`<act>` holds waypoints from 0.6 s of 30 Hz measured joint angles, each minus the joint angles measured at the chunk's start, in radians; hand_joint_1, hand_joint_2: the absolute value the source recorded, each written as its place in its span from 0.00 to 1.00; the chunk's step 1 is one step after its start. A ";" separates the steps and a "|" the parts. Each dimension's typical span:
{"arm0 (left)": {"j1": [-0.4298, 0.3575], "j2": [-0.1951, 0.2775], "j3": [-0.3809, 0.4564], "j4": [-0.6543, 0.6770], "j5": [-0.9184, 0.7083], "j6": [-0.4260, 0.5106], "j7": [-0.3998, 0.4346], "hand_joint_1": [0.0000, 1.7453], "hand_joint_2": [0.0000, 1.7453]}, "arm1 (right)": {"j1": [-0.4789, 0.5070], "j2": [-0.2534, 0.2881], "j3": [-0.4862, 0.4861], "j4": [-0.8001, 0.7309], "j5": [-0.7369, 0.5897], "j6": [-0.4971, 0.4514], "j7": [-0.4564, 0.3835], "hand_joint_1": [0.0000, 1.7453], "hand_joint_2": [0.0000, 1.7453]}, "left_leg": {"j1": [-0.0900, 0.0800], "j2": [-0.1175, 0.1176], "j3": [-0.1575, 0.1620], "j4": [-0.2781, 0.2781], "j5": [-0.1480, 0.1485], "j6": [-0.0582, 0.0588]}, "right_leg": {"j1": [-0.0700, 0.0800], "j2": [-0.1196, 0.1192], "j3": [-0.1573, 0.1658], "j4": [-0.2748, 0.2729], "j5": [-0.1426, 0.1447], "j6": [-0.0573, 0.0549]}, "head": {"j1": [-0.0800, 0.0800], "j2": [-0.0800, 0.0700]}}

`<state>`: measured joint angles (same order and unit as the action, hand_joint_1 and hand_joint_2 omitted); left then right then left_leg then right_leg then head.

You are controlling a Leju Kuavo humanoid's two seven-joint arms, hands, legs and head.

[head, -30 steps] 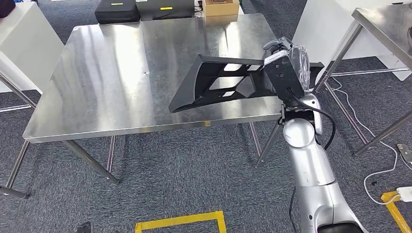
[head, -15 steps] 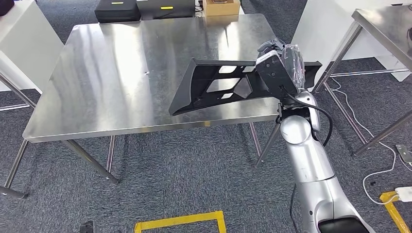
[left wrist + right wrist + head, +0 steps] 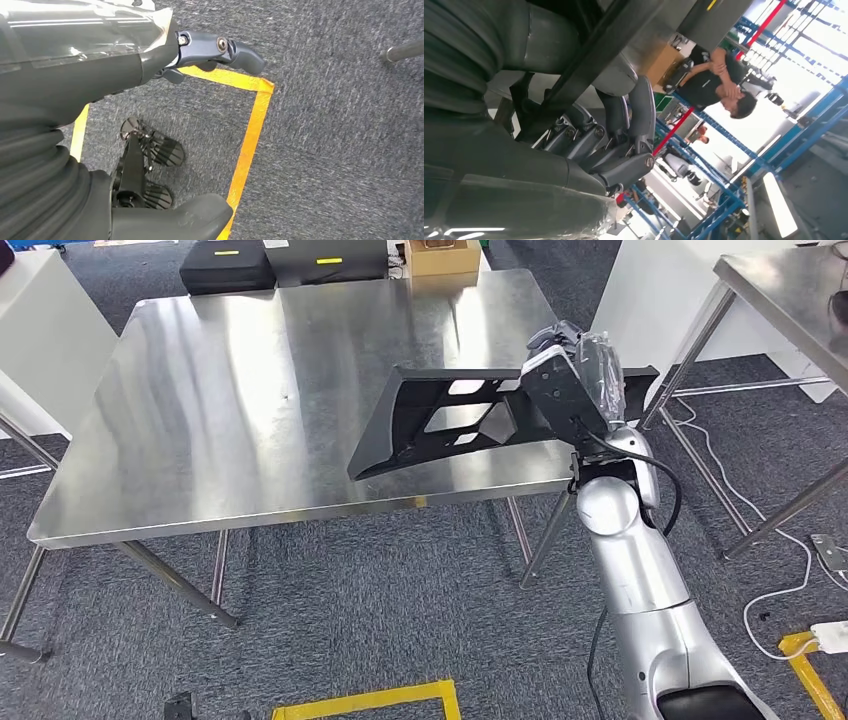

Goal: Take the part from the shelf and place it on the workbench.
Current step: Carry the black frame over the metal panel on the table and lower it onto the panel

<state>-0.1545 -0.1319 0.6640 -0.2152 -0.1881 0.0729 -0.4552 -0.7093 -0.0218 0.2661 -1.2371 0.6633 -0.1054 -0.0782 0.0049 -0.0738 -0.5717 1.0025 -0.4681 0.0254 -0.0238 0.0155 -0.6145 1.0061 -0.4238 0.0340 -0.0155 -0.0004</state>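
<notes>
Most of the task looks done: the right hand [image 3: 575,380] grips the black part [image 3: 450,420] by one end, holding it tilted above the tabletop [image 3: 250,400] near its right edge. Lowering and letting go remain. The left hand [image 3: 210,52] hangs empty, fingers apart.

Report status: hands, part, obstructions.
Right robot hand grips black part over workbench. Left robot hand hangs idle above floor. Nothing blocking.

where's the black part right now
In the head view the black part is held by the right hand over the near right corner of the steel workbench, its far end slanting down toward the tabletop.
</notes>
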 joint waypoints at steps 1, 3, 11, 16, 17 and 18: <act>0.000 0.000 0.000 0.000 0.000 0.001 0.000 0.00 1.00 | 0.000 0.000 0.001 0.000 0.000 0.000 0.000 1.00 1.00 | 0.002 0.005 0.000 0.003 -0.004 -0.005 | 0.000 -0.001 0.003 0.000 -0.003 -0.008 | 0.000 0.000; -0.001 0.001 0.000 -0.001 0.000 0.002 0.000 0.00 1.00 | 0.000 0.002 0.001 0.001 0.000 0.000 0.000 1.00 1.00 | 0.005 0.032 -0.021 0.052 -0.026 -0.016 | -0.004 -0.004 0.013 -0.001 -0.010 -0.023 | -0.005 0.000; 0.001 0.002 0.000 -0.001 0.002 0.005 0.003 0.00 1.00 | 0.016 0.002 0.004 0.004 0.000 0.000 0.000 1.00 1.00 | 0.001 0.074 -0.150 0.132 0.071 -0.004 | 0.007 -0.016 0.094 -0.004 -0.075 -0.036 | -0.009 0.000; -0.002 0.004 0.000 -0.002 0.001 0.005 0.004 0.00 1.00 | 0.020 0.000 0.006 0.003 0.000 0.000 0.001 1.00 1.00 | -0.018 0.082 -0.085 -0.003 0.084 0.036 | 0.015 -0.021 0.116 -0.009 -0.088 -0.008 | -0.008 0.000; -0.001 0.003 0.000 -0.002 0.001 0.005 0.004 0.00 1.00 | 0.021 0.000 0.007 0.002 0.000 0.000 0.001 1.00 1.00 | -0.017 0.079 -0.074 -0.013 0.081 0.041 | 0.015 -0.021 0.114 0.002 -0.086 -0.002 | -0.008 0.000; -0.002 0.003 0.000 -0.002 0.002 0.005 0.004 0.00 1.00 | 0.019 -0.001 0.007 0.001 0.000 0.000 0.001 1.00 1.00 | -0.015 0.075 -0.061 -0.019 0.078 0.045 | 0.015 -0.021 0.096 0.032 -0.089 0.002 | -0.008 0.000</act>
<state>-0.1561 -0.1288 0.6636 -0.2170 -0.1865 0.0778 -0.4512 -0.6902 -0.0227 0.2733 -1.2363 0.6635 -0.1053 -0.0773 -0.0097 0.0017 -0.6323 0.9831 -0.3899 0.0703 -0.0089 -0.0053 -0.5180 1.0379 -0.5129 0.0357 -0.0235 -0.0004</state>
